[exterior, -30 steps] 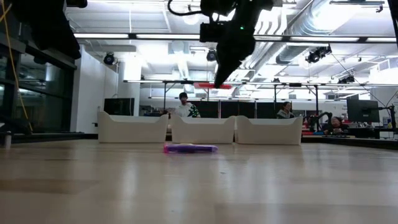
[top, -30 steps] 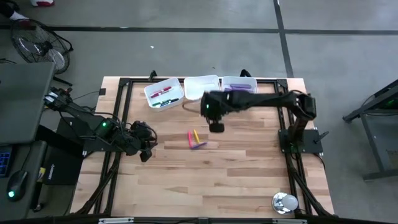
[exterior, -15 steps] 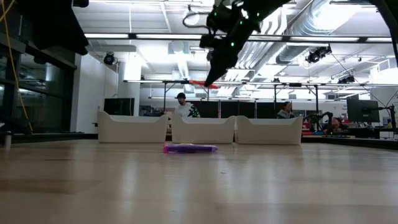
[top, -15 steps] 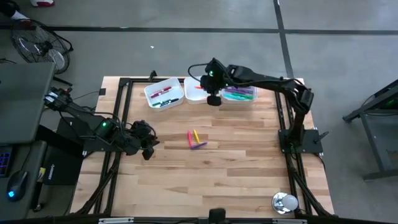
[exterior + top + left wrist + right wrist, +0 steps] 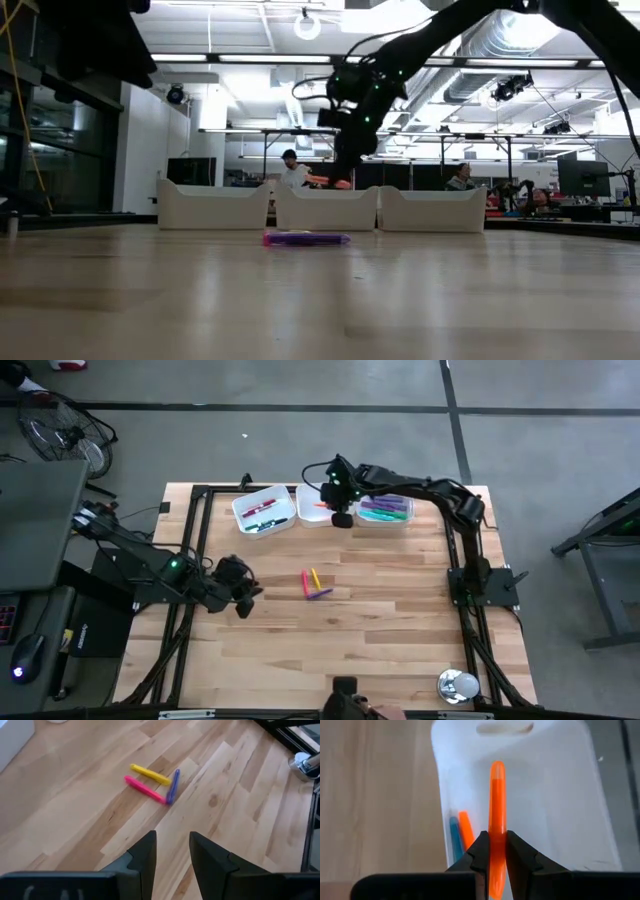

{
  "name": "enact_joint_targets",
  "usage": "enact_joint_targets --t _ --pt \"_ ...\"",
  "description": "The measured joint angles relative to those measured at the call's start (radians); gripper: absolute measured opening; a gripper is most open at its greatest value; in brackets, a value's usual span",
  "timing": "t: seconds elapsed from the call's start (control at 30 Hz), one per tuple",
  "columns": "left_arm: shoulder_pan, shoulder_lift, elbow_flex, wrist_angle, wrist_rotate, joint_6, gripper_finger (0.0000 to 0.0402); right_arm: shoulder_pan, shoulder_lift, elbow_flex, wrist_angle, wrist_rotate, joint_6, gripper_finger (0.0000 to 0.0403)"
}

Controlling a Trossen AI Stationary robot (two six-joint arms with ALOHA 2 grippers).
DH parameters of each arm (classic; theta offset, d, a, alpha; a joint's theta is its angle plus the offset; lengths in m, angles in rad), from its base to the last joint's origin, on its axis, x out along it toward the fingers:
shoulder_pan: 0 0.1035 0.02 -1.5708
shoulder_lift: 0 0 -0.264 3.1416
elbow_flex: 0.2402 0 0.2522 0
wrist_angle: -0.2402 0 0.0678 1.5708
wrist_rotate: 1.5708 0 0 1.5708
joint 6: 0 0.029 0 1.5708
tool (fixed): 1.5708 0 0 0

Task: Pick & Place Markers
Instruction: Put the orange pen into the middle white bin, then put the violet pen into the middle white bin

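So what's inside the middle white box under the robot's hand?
In the middle tray lie a blue marker and an orange marker. The right gripper holds another orange marker above it. Its fingers hide the tray's near end.

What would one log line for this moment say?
right gripper: holds orange marker over middle tray | left gripper: open, waiting

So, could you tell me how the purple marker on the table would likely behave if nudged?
The purple marker looks slim and round, so it would probably roll. It touches the pink marker, so that one may shift too. It seems stiff and light.
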Motion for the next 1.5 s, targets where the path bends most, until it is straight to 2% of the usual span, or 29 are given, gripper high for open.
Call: enact_joint_targets --t 0.17,0.4,0.63,0.9,1.03,1.2,1.3,1.37,1.5 --pt "0.000 0.044 0.000 0.004 0.000 -0.050 0.0115 -0.016 0.035 0.000 -0.041 -0.049 0.018 0.0029" --pt "0.000 0.100 0.000 0.035 0.005 -0.056 0.0115 -0.025 0.055 0.000 -0.091 -0.047 0.017 0.0029" --pt "0.000 0.115 0.000 0.051 0.010 -0.057 0.0115 -0.025 0.056 0.000 -0.090 -0.036 0.010 0.0069" --pt "0.000 0.115 0.000 0.057 0.013 -0.056 0.0115 -0.024 0.056 0.000 -0.082 -0.030 0.058 0.0078" --pt "0.000 0.111 0.000 0.114 0.005 0.028 0.0115 -0.023 0.041 0.000 -0.090 -0.012 0.103 0.0090" --pt "0.000 0.052 -0.005 0.071 -0.078 0.064 0.0115 -0.010 -0.021 0.000 -0.117 0.050 0.143 0.0105" --pt "0.000 -0.028 -0.056 0.095 -0.136 0.074 0.0115 0.011 -0.062 0.000 -0.143 0.078 0.197 0.0107" --pt "0.000 -0.107 -0.120 0.143 -0.145 0.101 0.0115 0.030 -0.091 0.001 -0.156 0.075 0.250 0.0107" --pt "0.000 -0.287 -0.282 0.358 -0.119 0.216 0.0115 0.085 -0.143 0.001 -0.194 0.077 0.338 0.0108"
